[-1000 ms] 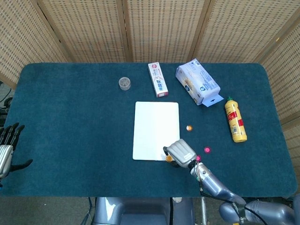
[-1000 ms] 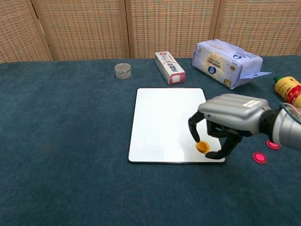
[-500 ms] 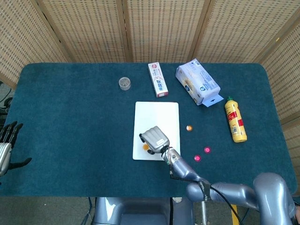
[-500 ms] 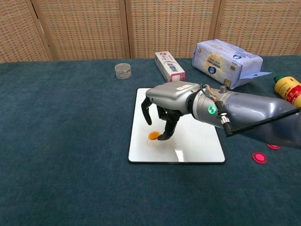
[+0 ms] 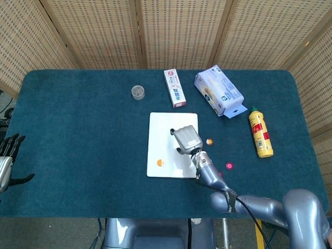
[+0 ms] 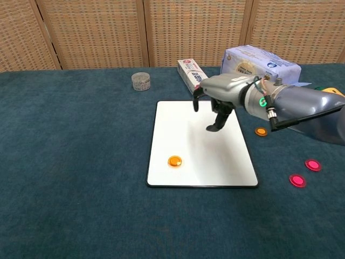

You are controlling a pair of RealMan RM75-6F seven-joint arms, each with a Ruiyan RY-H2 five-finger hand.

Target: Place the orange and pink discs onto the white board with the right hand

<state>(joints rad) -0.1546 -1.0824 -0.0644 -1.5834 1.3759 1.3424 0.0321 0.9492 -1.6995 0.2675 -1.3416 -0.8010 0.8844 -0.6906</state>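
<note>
The white board (image 5: 167, 124) (image 6: 186, 167) lies at the table's middle. One orange disc (image 5: 160, 162) (image 6: 174, 161) rests on its near left part. A second orange disc (image 5: 209, 141) (image 6: 261, 131) sits on the cloth just right of the board. Two pink discs (image 6: 312, 164) (image 6: 297, 180) lie further right and nearer; the head view shows one (image 5: 229, 166) plainly. My right hand (image 5: 187, 140) (image 6: 218, 100) hovers over the board's far right part with its fingers hanging down, apart and empty. My left hand (image 5: 5, 158) stays at the far left edge, fingers spread.
Behind the board stand a small clear jar (image 5: 137, 92) (image 6: 140, 81), a toothpaste box (image 5: 175, 88) (image 6: 194, 77) and a tissue pack (image 5: 218, 91) (image 6: 261, 65). A yellow bottle (image 5: 260, 133) (image 6: 330, 100) lies at the right.
My right hand carried the orange disc left onto the board, let it go there, then rose and swung back right and further away. The left hand has not moved.
</note>
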